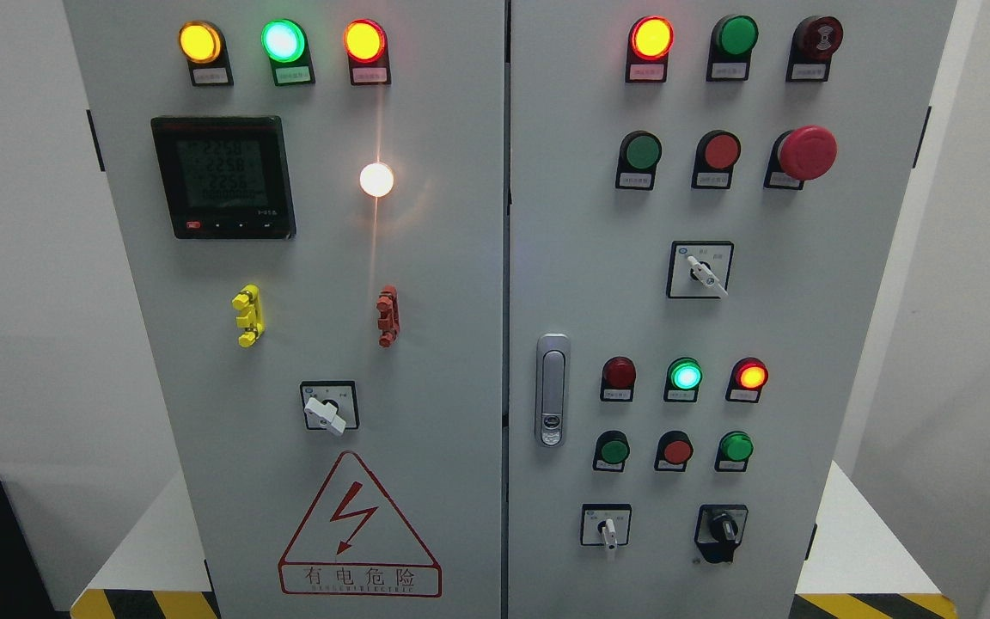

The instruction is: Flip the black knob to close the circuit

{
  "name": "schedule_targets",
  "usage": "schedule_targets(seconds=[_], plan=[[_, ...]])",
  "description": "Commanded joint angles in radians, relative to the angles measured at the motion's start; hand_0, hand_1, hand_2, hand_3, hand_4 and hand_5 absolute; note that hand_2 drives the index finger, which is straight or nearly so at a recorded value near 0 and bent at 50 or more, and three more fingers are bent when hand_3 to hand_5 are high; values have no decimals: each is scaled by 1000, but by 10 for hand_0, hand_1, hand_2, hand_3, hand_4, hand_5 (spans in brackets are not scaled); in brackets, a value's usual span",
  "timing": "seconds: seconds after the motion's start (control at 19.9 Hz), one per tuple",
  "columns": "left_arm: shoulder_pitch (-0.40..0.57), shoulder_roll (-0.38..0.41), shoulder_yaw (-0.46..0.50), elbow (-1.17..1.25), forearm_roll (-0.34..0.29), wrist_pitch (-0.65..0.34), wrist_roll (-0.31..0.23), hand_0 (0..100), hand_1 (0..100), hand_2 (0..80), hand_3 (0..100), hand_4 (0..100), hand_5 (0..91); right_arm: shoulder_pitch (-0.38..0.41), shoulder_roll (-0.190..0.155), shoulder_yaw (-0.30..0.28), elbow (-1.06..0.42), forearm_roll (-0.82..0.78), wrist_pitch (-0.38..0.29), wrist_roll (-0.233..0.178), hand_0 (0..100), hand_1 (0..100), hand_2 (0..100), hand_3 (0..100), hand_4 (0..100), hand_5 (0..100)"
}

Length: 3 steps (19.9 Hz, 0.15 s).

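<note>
Neither robot hand of mine is in view, so I cannot tell their state. The black knob [721, 530] sits low on the cabinet's right door [718, 327], untouched.

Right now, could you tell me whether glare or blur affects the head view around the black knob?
Head view: the black knob at lower right is sharp and glare-free; the white lamp on the left door blooms, with a vertical streak; the lit green lamp is overexposed at its centre; neither hand shows.
</note>
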Motion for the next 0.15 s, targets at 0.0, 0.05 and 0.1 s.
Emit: schedule_targets(seconds=[0.0, 0.05, 0.1], plan=[[0, 0, 0, 0, 0, 0, 1, 120, 556, 0, 0, 0, 0, 27, -6, -17, 13, -62, -6, 48, 0, 29, 0, 0, 0, 0], [0, 0, 0, 0, 0, 0, 1, 120, 556, 0, 0, 0, 0, 27, -6, -17, 15, -62, -6, 48, 0, 24, 0, 0, 0, 0], [0, 0, 0, 0, 0, 0, 1, 120, 556, 0, 0, 0, 0, 27, -6, -17, 16, -63, -6, 48, 0, 23, 0, 0, 0, 0]])
